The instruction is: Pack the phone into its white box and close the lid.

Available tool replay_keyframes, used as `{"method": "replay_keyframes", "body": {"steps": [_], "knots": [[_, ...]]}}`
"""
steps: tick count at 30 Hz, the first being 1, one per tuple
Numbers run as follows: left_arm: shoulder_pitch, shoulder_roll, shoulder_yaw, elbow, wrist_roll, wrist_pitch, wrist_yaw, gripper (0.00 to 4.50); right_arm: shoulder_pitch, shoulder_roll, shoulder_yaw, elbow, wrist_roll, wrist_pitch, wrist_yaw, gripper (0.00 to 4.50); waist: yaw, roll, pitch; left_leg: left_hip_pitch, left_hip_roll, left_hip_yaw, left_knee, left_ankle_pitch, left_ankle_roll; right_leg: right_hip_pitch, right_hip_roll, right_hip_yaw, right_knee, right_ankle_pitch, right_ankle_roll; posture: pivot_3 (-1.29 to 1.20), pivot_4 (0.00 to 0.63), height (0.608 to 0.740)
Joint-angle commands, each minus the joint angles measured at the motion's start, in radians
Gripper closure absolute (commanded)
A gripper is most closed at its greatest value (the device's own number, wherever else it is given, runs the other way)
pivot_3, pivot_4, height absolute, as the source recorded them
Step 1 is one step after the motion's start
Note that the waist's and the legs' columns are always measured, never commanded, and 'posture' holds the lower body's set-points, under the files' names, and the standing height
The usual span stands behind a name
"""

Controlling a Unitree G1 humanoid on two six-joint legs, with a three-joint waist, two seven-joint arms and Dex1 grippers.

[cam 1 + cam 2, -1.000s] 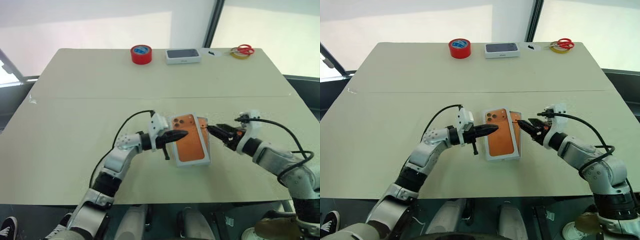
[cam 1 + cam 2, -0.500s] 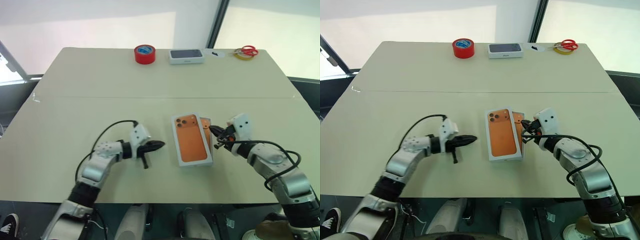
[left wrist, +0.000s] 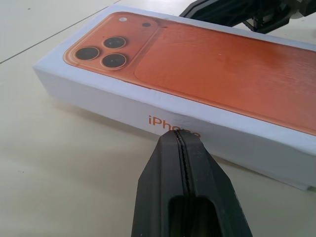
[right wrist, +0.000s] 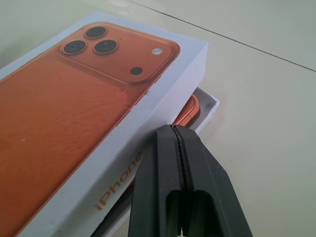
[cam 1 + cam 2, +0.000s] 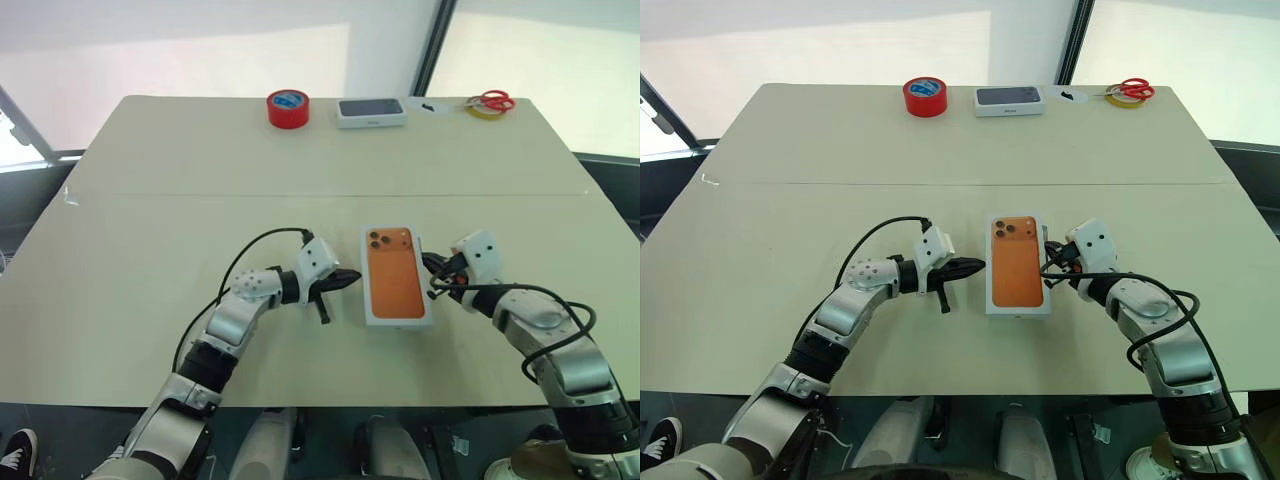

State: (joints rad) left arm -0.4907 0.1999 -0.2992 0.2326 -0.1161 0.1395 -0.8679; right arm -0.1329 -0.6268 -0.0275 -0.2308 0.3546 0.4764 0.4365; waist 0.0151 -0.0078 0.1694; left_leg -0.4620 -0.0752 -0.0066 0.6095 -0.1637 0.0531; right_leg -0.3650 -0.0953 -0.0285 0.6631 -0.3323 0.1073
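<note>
The lid (image 5: 397, 288), white with an orange phone picture on top, lies face up over the white box (image 4: 212, 105), slightly askew. One corner of the box sticks out from under it, and an orange corner of the phone (image 4: 191, 110) shows inside. My left gripper (image 5: 350, 277) is shut, its tip close to the lid's left long side by the printed lettering (image 3: 174, 131). My right gripper (image 5: 432, 266) is shut too, with its tip against the lid's right side above the exposed box corner. Neither gripper holds anything.
At the table's far edge stand a red tape roll (image 5: 287, 108), a white box with a dark phone picture (image 5: 371, 111), and red-handled scissors (image 5: 490, 99) on a yellow tape ring. A seam (image 5: 200, 194) crosses the tabletop beyond the lid.
The lid has swung from tilted and offset to nearly straight over the box. My left gripper pulled away left, then came back to the lid's side. My right gripper's fingers closed.
</note>
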Motion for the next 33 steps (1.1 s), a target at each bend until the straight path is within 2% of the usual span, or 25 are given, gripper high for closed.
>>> {"method": "replay_keyframes", "body": {"steps": [1, 23, 33], "knots": [[-0.04, -0.036, 0.011, 0.003, -0.009, -0.01, 0.021, 4.5, -0.002, 0.016, -0.019, -0.015, -0.025, -0.012, -0.001, 4.48, 0.0, 0.0, 0.0, 0.0, 0.0, 0.0, 0.0, 0.0, 0.0, 0.0, 0.0, 0.0, 0.0, 0.0, 0.0, 0.0, 0.15, 0.738], [-0.084, -0.081, 0.05, 0.099, 0.007, -0.061, 0.094, 4.5, -0.043, 0.077, -0.016, 0.019, -0.123, 0.023, -0.017, 4.48, 0.0, 0.0, 0.0, 0.0, 0.0, 0.0, 0.001, 0.0, 0.0, 0.0, 0.0, 0.0, 0.001, 0.0, 0.0, 0.0, 0.15, 0.738], [-0.104, -0.099, 0.059, 0.142, 0.016, -0.062, 0.125, 4.5, -0.016, 0.059, -0.026, -0.027, -0.135, 0.039, 0.003, 4.48, -0.001, 0.0, 0.0, 0.0, 0.0, 0.0, 0.001, 0.0, 0.0, 0.0, 0.0, 0.0, 0.001, 0.0, 0.0, 0.0, 0.15, 0.738]]}}
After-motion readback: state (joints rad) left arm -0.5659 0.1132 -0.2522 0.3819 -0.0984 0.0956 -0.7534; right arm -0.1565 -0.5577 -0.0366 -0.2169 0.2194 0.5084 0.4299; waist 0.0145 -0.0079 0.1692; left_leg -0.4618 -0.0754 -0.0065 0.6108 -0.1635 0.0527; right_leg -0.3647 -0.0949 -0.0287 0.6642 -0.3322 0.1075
